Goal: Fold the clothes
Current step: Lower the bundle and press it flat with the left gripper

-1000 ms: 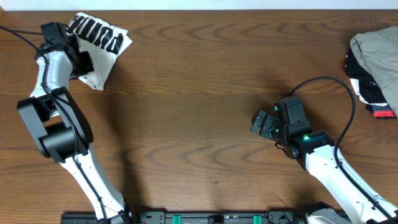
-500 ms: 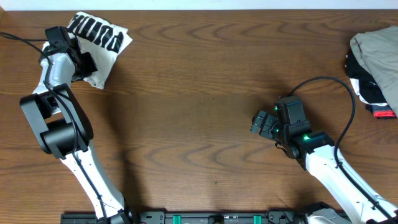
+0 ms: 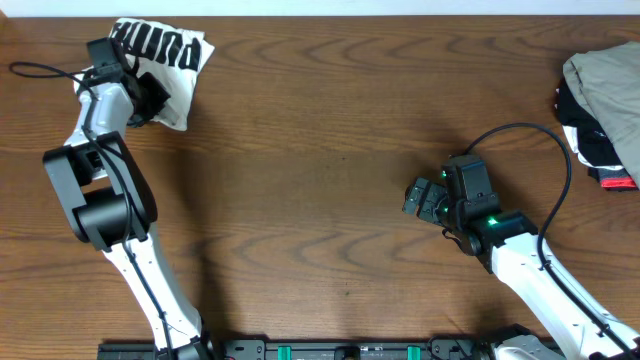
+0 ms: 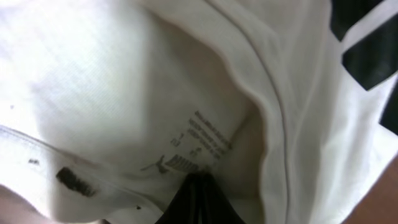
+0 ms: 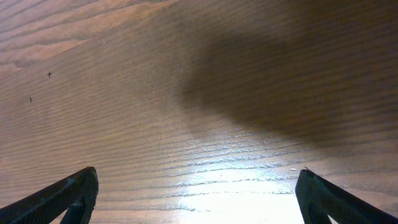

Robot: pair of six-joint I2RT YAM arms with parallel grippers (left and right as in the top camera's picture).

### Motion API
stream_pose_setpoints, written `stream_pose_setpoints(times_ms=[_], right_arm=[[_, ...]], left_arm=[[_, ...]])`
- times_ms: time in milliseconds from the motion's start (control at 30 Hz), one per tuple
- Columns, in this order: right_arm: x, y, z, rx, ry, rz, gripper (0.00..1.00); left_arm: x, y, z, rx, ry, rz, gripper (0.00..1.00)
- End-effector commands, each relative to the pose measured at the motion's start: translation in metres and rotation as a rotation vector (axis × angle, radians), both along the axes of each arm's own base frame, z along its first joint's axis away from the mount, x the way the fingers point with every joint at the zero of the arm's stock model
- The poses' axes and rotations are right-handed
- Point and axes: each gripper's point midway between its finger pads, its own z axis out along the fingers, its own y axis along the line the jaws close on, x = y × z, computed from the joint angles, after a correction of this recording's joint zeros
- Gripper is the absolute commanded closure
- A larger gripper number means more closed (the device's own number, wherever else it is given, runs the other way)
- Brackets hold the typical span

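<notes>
White T-shirt (image 3: pixel 172 62): bunched at far left corner of table (image 3: pixel 320 150), black lettering up. Left gripper (image 3: pixel 150 97): jaws pinched together on T-shirt fabric, near printed neck label (image 4: pixel 199 140). Right gripper (image 3: pixel 418 197): jaws spread wide, holding nothing, over bare wood. Garment heap (image 3: pixel 605 95): right edge.

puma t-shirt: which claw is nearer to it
Left. The left claw is shut on the T-shirt; the right claw hangs open over the table, far off to the right.
</notes>
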Motion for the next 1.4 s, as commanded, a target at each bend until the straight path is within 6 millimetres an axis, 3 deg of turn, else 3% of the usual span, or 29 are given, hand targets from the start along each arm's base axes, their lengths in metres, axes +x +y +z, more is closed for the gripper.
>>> stream_pose_setpoints(times_ms=[0,200,667,1000,1367], right_arm=[[0.0,0.0,0.001,-0.007,-0.009,-0.004,0.01],[0.0,0.0,0.001,-0.007,-0.009,-0.004,0.01],[0.0,0.0,0.001,-0.007,-0.009,-0.004,0.01],[0.0,0.0,0.001,-0.007,-0.009,-0.004,0.01],[0.0,0.0,0.001,-0.007,-0.009,-0.004,0.01]], left_arm=[[0.006,-0.014,-0.011,-0.038,-0.006,0.012,0.94],[0.018,-0.016,-0.005,-0.013,-0.052,0.011,0.94],[0.016,-0.007,-0.006,0.02,-0.046,0.034,0.94],[0.018,-0.006,-0.023,0.018,-0.039,0.034,0.94],[0.022,-0.008,-0.019,0.009,-0.06,0.026,0.94]])
